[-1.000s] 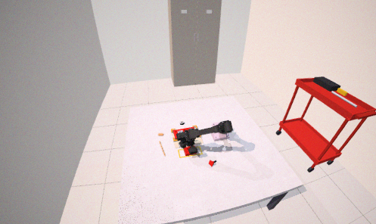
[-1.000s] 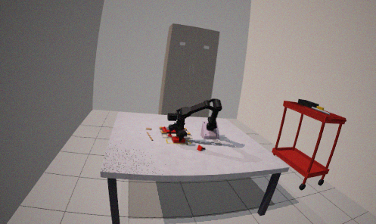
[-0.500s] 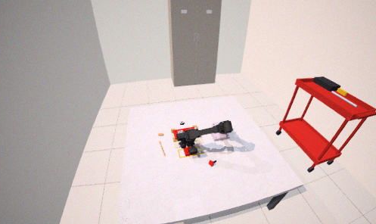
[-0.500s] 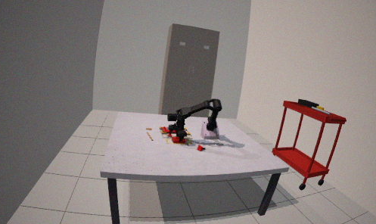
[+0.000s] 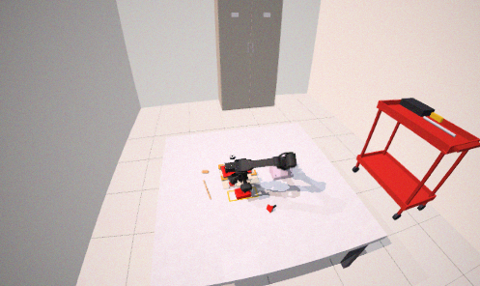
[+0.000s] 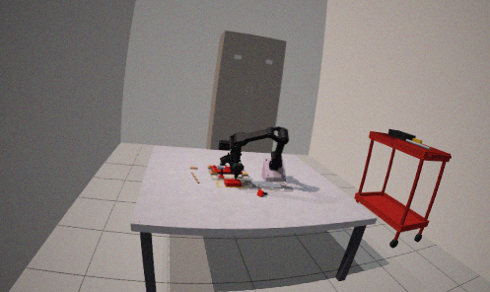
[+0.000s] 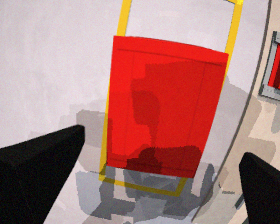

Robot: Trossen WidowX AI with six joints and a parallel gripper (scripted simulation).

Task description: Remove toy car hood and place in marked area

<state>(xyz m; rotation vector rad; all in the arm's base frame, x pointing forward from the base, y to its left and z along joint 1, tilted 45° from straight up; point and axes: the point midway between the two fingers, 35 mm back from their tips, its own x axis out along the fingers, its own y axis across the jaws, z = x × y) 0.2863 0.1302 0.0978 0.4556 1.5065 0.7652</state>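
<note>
Hood, red flat panel (image 5: 242,193) (image 6: 232,182) (image 7: 163,107): inside yellow outline (image 5: 229,196) (image 6: 218,184) (image 7: 104,145) on desk (image 5: 193,242) (image 6: 242,212) (image 7: 46,65) | black claw (image 5: 245,189) (image 6: 237,174) (image 7: 167,148): spread, finger bases cut off | open desk beyond outline's far end

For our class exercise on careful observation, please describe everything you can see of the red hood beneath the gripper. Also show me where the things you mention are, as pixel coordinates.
The hood (image 5: 242,193) (image 6: 233,182) (image 7: 163,107) is a plain, bright red panel, roughly four-sided, with faint lines near its edges and a smooth, rigid look. In the wrist view it lies within the yellow outline (image 7: 105,150) or over its side lines, with bare space at the far end. Dark shadows cross it. The open gripper's fingers stand apart from it on either side. Its underside is hidden.
</note>
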